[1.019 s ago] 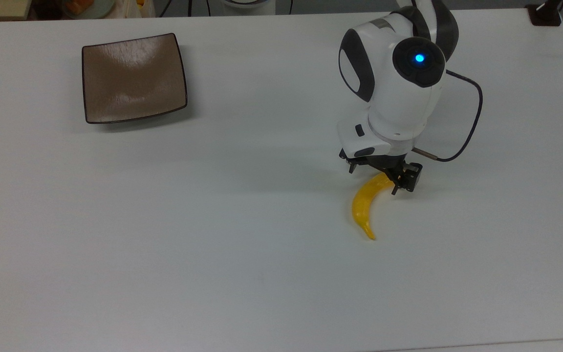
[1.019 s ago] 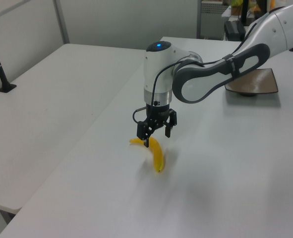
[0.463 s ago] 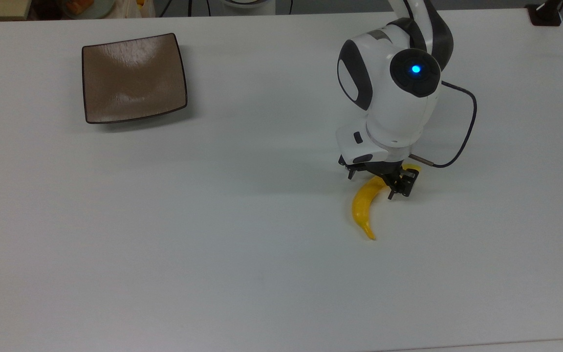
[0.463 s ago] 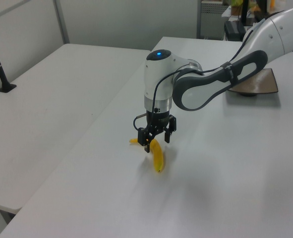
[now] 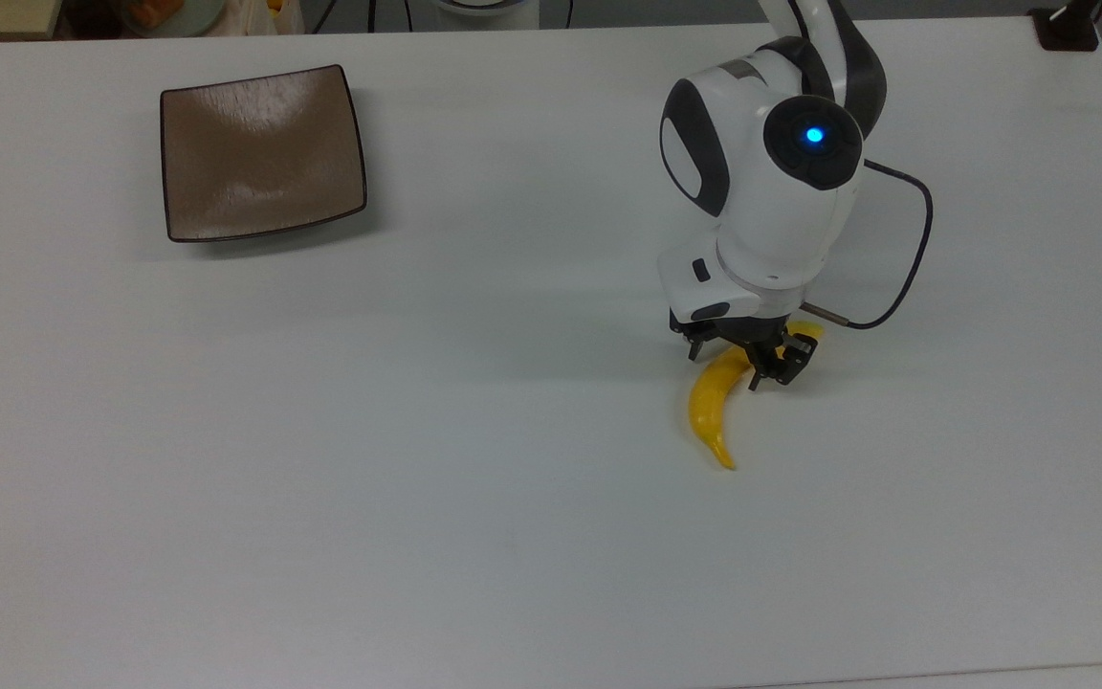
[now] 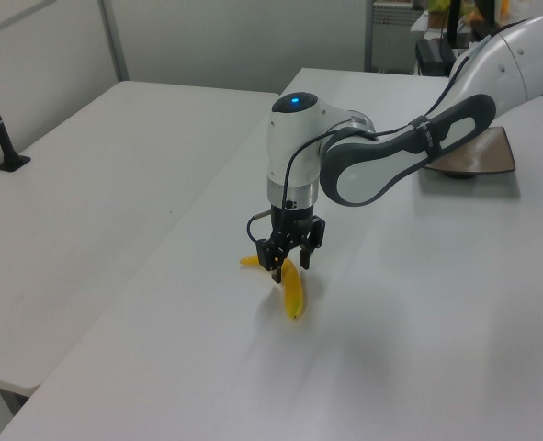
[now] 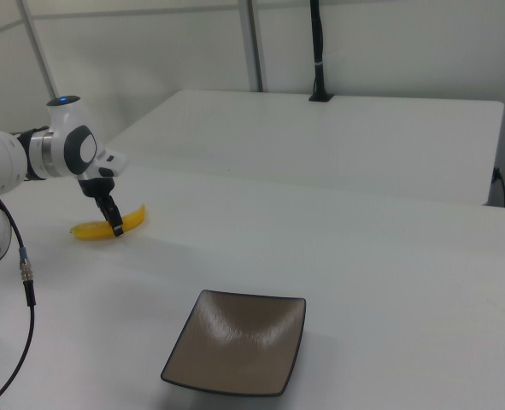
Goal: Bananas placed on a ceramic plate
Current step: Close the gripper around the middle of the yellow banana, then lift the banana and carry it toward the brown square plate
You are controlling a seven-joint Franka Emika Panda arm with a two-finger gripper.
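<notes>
Now the tool (image 5: 740,365) has clenched on the bananas (image 5: 712,410), fingers narrower than before.

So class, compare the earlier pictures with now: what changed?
The tool came down over the banana and its fingers narrowed around the banana's upper part. The banana lies where it was on the table; the plate stayed put and bare.

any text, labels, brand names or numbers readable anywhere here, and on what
None. The arm's white casing carries no legible lettering, just a blue light.
The banana, the ceramic plate and the table are unmarked.
</notes>
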